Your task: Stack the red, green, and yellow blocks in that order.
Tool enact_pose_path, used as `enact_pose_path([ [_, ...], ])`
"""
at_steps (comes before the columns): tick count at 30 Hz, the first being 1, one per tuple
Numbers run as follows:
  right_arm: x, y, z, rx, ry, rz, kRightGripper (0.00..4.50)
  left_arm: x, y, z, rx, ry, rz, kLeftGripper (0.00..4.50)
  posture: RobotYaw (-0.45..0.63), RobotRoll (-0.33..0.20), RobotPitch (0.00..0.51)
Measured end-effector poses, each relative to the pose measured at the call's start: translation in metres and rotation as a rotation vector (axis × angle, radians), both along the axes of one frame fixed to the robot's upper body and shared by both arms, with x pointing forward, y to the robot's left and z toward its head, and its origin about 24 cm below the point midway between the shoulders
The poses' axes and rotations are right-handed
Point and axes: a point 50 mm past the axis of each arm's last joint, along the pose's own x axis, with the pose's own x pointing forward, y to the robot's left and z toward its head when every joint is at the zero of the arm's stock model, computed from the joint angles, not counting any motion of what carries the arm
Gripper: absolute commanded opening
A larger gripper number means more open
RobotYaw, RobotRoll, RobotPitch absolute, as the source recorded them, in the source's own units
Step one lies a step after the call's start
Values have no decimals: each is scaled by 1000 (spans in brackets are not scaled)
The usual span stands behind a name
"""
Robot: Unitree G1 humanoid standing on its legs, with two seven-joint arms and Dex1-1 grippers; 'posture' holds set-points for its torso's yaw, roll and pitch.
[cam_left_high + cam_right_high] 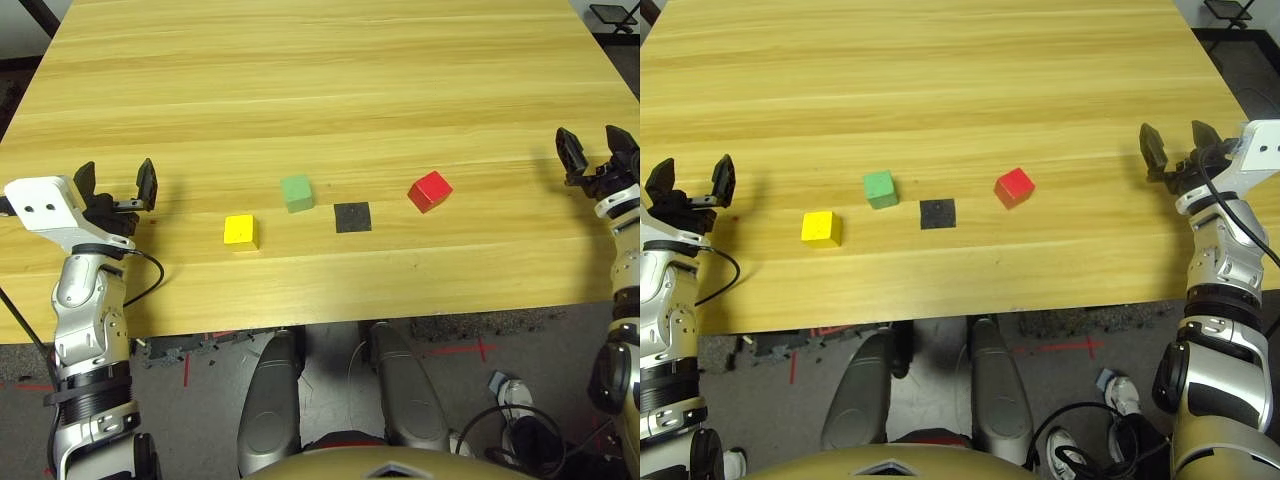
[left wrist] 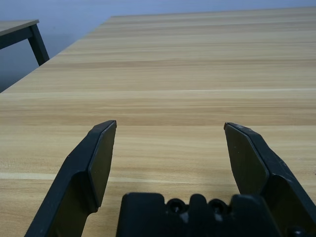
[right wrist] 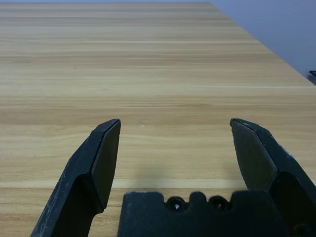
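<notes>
At the table's [image 1: 320, 285] near left, saw the yellow block [image 1: 240, 231]; rightward, the flat black patch [image 1: 352, 217]. Slightly farther, saw the green block [image 1: 297, 193] left of the patch, the red block [image 1: 429, 191] right. Farther, at opposite sides, saw left gripper [image 1: 117, 164] and right gripper [image 1: 1174, 127], both open.

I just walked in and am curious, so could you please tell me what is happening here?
Nothing is being handled: the robot's left gripper and right gripper are empty, jaws open. The matte yellow cube, pale green cube and bright red cube sit apart on the wooden table, not yet stacked.
</notes>
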Motion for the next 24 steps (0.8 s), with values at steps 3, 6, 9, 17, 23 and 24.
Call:
enact_pose_path([
  [3,0,0,0,0,1,1,4500,0,0,0,-1,-1,-2,4445,103,-73,307],
  [6,-1,-2,1,-3,21,5,4500,4,-1,7,-2,-7,-38,4445,99,-77,329],
  [9,-2,-6,13,-22,62,31,4500,14,1,41,50,-21,-167,4445,90,-71,336],
  [17,-10,75,62,-109,273,539,4500,17,-51,134,414,40,-812,4445,119,-93,306],
  [23,-32,133,62,-156,449,755,4500,15,-77,133,496,118,-1048,4445,113,-95,301],
  [24,-34,141,59,-168,474,775,4500,14,-81,131,506,126,-1077,4445,120,-95,301],
])
